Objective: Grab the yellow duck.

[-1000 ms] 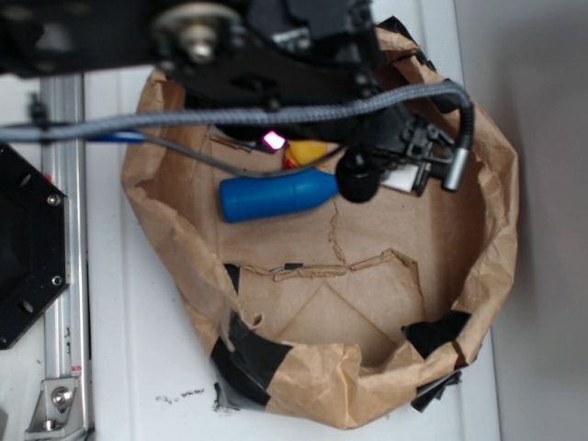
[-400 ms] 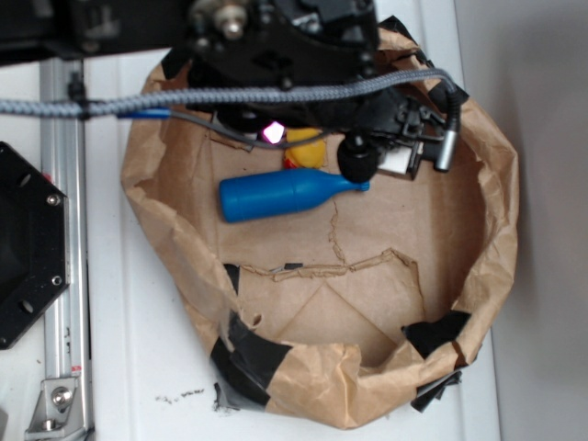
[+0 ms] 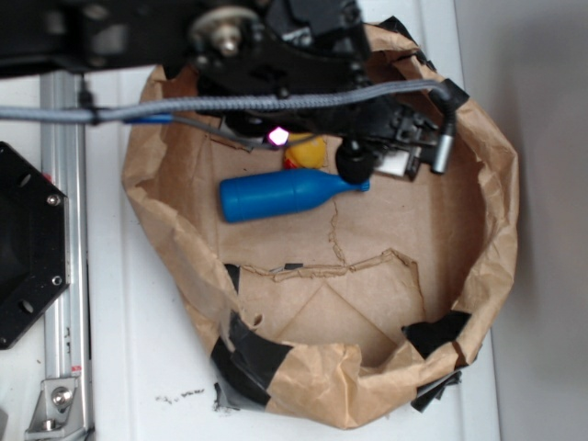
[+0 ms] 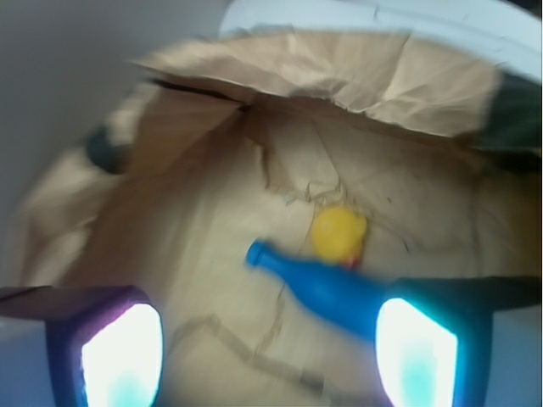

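While the arm hangs over the far side of the brown paper bag, the duck sits on the bag's floor, just beside the blue bottle and partly hidden by the arm in the exterior view. In the wrist view the jaws stand wide apart, holding nothing, with one glowing finger at each lower corner and the duck between and ahead of them, above the bottle's neck. The bag rests on a white counter.
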{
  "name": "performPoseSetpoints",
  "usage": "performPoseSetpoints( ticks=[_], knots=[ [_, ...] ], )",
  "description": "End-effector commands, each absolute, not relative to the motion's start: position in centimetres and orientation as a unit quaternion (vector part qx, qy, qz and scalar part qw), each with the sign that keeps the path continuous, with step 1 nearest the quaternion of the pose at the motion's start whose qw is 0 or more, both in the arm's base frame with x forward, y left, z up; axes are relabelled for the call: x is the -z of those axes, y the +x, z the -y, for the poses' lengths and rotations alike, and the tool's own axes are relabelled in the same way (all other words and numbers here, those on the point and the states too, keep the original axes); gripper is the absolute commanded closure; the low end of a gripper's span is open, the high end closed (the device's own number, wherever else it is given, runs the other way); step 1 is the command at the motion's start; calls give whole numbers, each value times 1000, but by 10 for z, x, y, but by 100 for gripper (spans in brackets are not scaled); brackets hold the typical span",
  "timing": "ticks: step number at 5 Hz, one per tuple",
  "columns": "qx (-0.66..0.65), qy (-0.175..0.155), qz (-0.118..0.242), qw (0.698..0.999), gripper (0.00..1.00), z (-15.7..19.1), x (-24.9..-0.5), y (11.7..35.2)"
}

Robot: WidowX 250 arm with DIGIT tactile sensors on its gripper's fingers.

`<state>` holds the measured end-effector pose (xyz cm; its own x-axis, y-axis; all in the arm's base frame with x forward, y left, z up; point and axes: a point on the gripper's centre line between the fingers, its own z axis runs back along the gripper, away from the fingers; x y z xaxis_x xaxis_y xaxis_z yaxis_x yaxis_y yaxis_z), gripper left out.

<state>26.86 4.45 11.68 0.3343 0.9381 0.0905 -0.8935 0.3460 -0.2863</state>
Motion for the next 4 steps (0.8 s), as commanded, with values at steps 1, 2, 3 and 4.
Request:
performPoseSetpoints(
  ticks=[1, 2, 3, 4],
  knots=[
    [-594, -86, 128, 789, 0, -61, -82, 274],
    [-596, -78, 118, 790, 0, -49, -75, 278],
    [-599, -70, 114, 790, 0, -43, -71, 278],
    [-600, -64, 120, 789, 0, -43, -71, 280]
  ],
)
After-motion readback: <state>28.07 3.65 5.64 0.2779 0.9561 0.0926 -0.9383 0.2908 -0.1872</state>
